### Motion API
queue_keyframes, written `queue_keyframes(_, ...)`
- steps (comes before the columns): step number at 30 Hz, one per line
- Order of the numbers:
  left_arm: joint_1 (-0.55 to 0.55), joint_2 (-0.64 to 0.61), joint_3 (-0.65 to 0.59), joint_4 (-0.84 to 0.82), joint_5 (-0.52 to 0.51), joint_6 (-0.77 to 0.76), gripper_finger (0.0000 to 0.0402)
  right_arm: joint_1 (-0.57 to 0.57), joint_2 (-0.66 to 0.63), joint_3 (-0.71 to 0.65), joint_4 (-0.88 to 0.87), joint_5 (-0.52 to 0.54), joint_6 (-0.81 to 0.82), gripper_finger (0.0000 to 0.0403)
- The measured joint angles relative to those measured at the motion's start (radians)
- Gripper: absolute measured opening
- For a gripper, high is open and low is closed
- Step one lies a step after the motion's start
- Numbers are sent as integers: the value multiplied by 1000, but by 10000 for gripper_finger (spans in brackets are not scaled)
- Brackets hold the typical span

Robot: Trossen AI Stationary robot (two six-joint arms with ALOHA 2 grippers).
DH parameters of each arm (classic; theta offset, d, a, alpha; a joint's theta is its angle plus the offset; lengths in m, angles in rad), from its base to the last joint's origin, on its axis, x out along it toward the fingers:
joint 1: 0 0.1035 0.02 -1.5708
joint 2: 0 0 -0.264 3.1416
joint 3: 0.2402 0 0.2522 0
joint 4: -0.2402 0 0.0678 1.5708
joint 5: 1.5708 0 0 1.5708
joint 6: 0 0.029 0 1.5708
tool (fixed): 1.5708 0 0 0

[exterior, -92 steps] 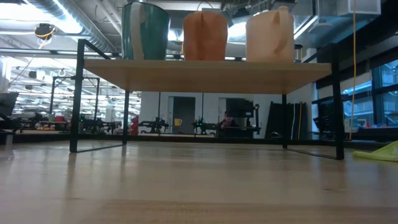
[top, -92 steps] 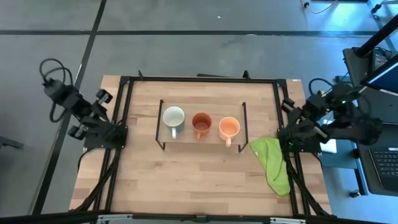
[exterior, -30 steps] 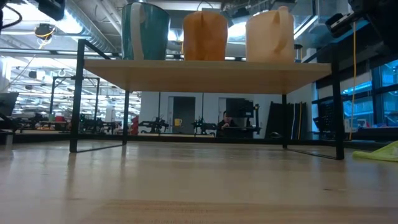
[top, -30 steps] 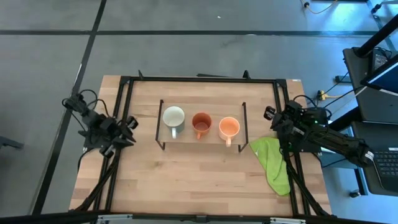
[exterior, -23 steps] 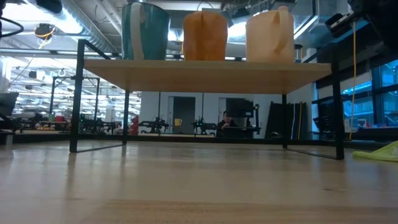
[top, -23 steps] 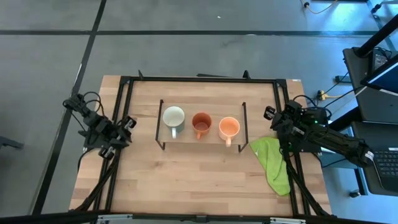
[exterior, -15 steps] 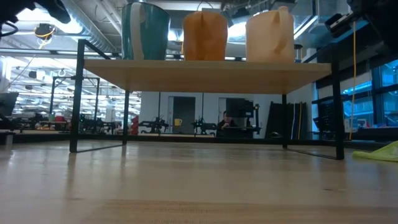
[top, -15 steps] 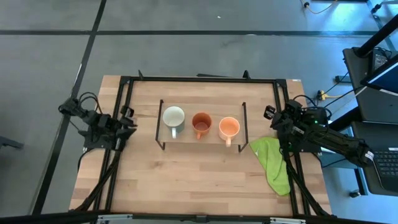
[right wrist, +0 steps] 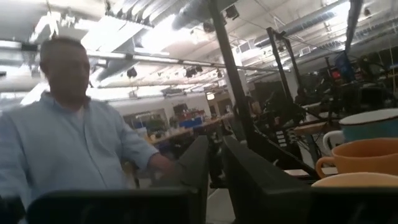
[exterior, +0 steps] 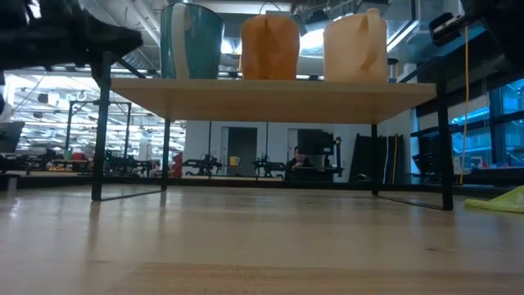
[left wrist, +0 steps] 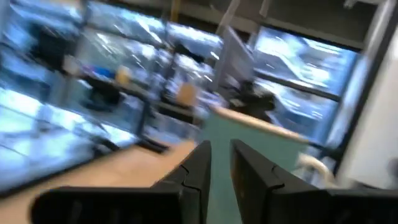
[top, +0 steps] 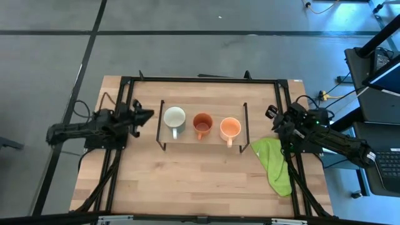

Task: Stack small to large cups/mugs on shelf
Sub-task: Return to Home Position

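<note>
Three mugs stand upright in a row on the light-wood shelf (top: 187,140) (exterior: 270,98): the white mug (top: 174,119) (exterior: 192,41) at its left end, the dark orange-brown mug (top: 202,125) (exterior: 270,47) in the middle, and the light orange mug (top: 230,129) (exterior: 356,47) at its right end. My left gripper (top: 149,114) (exterior: 131,37) is shut and empty. It is level and just left of the shelf, pointing at the white mug (left wrist: 280,149). My right gripper (top: 273,122) (right wrist: 216,162) is shut and empty, right of the shelf at the table's right edge.
A lime-green cloth (top: 275,164) (exterior: 501,201) lies on the table right of the shelf, under my right arm. Black frame rails (top: 200,80) run along the table's far, left and right sides. A person (right wrist: 74,143) stands beyond the table.
My left arm has swung from the table's left edge toward the shelf. It has turned so that its gripper now points at the white mug, close to the shelf's left end.
</note>
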Motion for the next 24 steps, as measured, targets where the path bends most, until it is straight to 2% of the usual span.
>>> queue_keyframes(4,120,0,1,-42,307,-100,55,0,0,0,-30,-41,-55,51)
queue_keyframes(7,186,-1,17,-97,402,-105,55,0,0,0,-52,-50,-49,51)
queue_keyframes(14,309,-1,42,-343,409,-125,55,0,0,0,-163,-50,-46,51)
queue_keyframes(19,369,-1,53,-392,430,-117,55,0,0,0,-179,-49,-46,51)
queue_keyframes(24,429,-1,93,-578,387,-116,55,0,0,0,-226,-51,-82,51)
